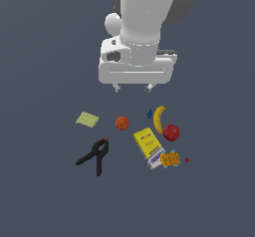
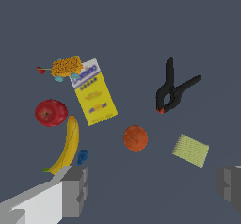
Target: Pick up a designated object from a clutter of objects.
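The black spring clamp (image 1: 99, 150) (image 2: 170, 95) lies flat on the grey floor toward the exterior view's left, handles splayed, orange-red jaw tips pointing toward the arm. My gripper (image 1: 133, 88) (image 2: 153, 188) hangs high above the clutter, open wide, with nothing between its fingers. It is well apart from the clamp, which sits below and to the left of it in the exterior view. An orange (image 1: 122, 123) (image 2: 135, 138) and a yellow-green sponge (image 1: 87, 119) (image 2: 190, 150) lie between the gripper and the clamp.
On the exterior view's right lie a yellow box (image 1: 148, 142) (image 2: 95, 97), a banana (image 1: 159, 118) (image 2: 67, 147), a red apple (image 1: 171, 132) (image 2: 51, 113), an orange-patterned box (image 1: 170, 159) (image 2: 67, 66), a blue bit (image 1: 149, 114) and a red bit (image 1: 187, 160).
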`<action>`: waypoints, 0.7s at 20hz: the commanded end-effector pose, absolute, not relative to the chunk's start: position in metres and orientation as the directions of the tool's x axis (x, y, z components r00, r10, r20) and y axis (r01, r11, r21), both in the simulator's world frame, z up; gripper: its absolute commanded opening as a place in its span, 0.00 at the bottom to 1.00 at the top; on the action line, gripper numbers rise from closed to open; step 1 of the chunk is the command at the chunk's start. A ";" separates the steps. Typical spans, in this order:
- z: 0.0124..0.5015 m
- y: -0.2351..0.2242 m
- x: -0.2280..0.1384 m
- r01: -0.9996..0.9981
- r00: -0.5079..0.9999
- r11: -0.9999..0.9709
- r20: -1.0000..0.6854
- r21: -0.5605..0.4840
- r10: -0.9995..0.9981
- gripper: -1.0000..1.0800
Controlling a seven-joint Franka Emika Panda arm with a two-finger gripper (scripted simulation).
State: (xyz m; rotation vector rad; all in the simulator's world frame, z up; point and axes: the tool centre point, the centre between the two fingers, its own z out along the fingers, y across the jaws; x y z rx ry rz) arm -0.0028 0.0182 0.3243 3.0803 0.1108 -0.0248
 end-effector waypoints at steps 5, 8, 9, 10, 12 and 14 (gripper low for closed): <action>0.309 0.010 0.009 0.039 0.999 -0.998 -0.017 0.049 0.038 0.96; 0.296 0.003 0.019 0.009 1.000 -0.999 -0.016 0.041 0.008 0.96; 0.291 0.000 0.023 -0.003 1.000 -0.999 -0.016 0.038 -0.003 0.96; 0.285 -0.004 0.027 -0.016 1.000 -0.999 -0.015 0.035 -0.016 0.96; 0.271 -0.011 0.035 -0.045 0.999 -0.999 -0.014 0.029 -0.045 0.96; 0.256 -0.021 0.044 -0.077 0.997 -0.997 -0.013 0.022 -0.078 0.96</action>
